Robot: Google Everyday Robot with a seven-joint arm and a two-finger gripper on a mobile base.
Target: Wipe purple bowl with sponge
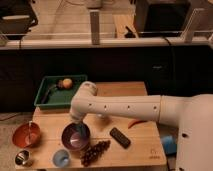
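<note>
Nearest the camera, along the front edge of the wooden table (145,156), stood a small metal cup (22,158) at the left corner and a light-blue cup (61,158) just to its right. A bunch of dark grapes (95,151) lay beside the blue cup, close to the front rim of the purple bowl (76,137).

The purple bowl sat upright on the table a little left of the middle, its shiny inside facing up. The gripper (78,129) hung down over it from above, its tip near the rim of the bowl. Whether it was open or closed could not be told, since it merged with a bluish-grey streak in the bowl (that streak may have been the sponge, but it could not be made out as a separate thing).

To the left, apart from the purple bowl, was the orange bowl (26,135) with a pale utensil leaning in it. To the right lay a flat black bar-shaped object (120,137), angled on the wood, and past it a thin red chili (136,123). Something blue (169,145) showed at the table's right edge, partly hidden by the robot's white body.

The white arm (125,107) reached from the right across the table to a rounded joint, then bent down to the bowl.

Farther back, on the table's left rear corner, a green tray (45,102) held a round orange fruit (65,82) and a dark item. Behind it ran dark cabinet fronts under a pale ledge.
</note>
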